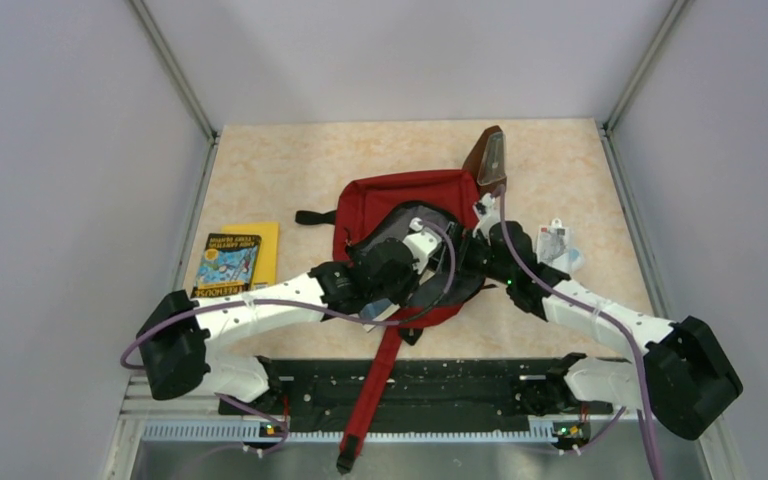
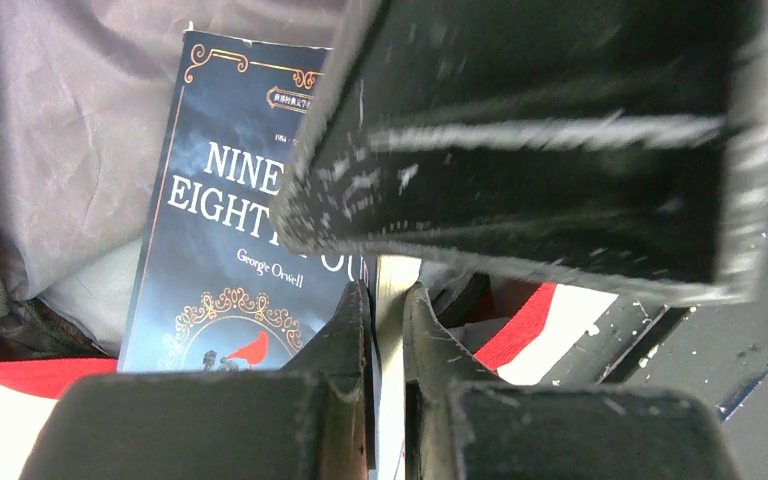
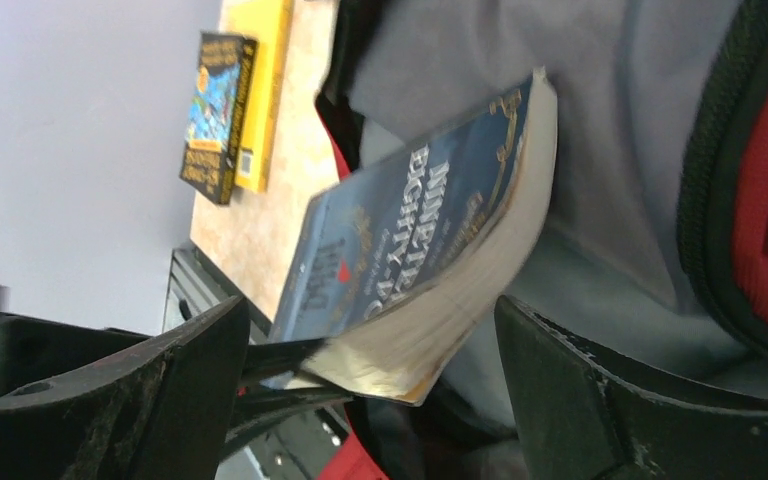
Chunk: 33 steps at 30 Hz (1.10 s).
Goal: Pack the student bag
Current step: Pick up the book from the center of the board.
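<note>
Roughly near-to-far: student bag point(image 1: 390, 195), strap point(image 1: 373, 392) nearward.

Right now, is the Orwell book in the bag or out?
Partway in: top of the book lies against grey lining inside the student bag; its lower end sticks out, gripped in the left jaws.

Overhead camera, high at 6 o'clock, faces 12 across the table point(image 1: 290, 170); wrist cameras, close at the bag point(image 1: 390, 195), face 2 and 10, sharing the book point(image 3: 400, 240).
</note>
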Tool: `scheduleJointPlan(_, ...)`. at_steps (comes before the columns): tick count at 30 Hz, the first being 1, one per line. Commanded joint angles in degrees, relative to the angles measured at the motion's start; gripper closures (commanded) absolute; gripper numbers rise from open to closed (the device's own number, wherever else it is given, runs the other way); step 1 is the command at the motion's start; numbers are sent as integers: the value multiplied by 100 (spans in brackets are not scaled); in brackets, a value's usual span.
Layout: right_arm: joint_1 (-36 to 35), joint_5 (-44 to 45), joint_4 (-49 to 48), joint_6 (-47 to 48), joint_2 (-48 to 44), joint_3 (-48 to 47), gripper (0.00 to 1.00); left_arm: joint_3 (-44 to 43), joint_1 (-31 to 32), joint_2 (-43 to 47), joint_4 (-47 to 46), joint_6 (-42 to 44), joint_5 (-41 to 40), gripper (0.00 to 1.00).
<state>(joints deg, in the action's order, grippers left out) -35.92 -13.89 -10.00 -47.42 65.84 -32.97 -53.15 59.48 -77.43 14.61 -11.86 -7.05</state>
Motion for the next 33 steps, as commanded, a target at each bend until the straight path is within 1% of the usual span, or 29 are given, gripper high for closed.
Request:
scheduleJointPlan(1,-189,-57,33,-253,-82,306,12,-147,355,-10,-1136,115,-297,100)
scheduleJointPlan(5,-195,72,-87,-374,-158,470,15,-136,577,-66,-1273,179,-768,100)
scheduleJointPlan(8,-192,137,-197,-419,-159,526,19,-86,657,-55,-1406,245,-533,100)
scheduleJointPlan(10,-195,170,-288,-419,-172,540,26,-85,684,-90,-1409,281,-325,100)
scheduleJointPlan(12,-188,240,-363,-441,-213,550,39,-91,719,-120,-1408,305,-216,100)
scheduleJointPlan(13,-194,294,-371,-462,-272,561,42,-96,730,-130,-1391,302,-190,100)
scheduleJointPlan(14,-191,384,-399,-495,-356,589,52,-104,731,-132,-1325,311,-206,100)
scheduleJointPlan(16,-190,588,-579,-633,-651,755,78,-137,740,-105,-1177,277,-454,98)
scheduleJointPlan(17,-192,716,-695,-701,-857,840,89,-145,740,-75,-1116,237,-628,87)
scheduleJointPlan(18,-189,841,-850,-766,-1143,920,99,-127,740,-29,-1103,229,-779,71)
scheduleJointPlan(19,-190,957,-925,-798,-1346,972,100,-100,740,45,-1128,227,-912,54)
scheduleJointPlan(20,-189,1066,-944,-788,-1554,982,100,-66,740,128,-1154,192,-1133,40)
scheduleJointPlan(21,-187,1151,-890,-720,-1717,937,100,-21,740,232,-1220,189,-1294,33)
scheduleJointPlan(23,-187,1353,-559,-476,-1970,730,100,41,732,385,-1337,366,-1644,24)
scheduleJointPlan(25,-183,1646,-114,-126,-2135,447,100,-20,670,465,-1296,588,-1906,19)
scheduleJointPlan(27,-115,1834,307,214,-2251,166,100,-144,440,518,-1177,720,-1948,17)
scheduleJointPlan(29,25,1905,642,469,-2380,-92,100,-243,-5,565,-1139,751,-1688,17)
scheduleJointPlan(32,335,1873,973,656,-2629,-291,100,-391,-827,530,-1167,670,-955,17)
scheduleJointPlan(33,433,1827,1122,685,-2728,-315,100,-447,-1077,469,-1194,649,-748,15)
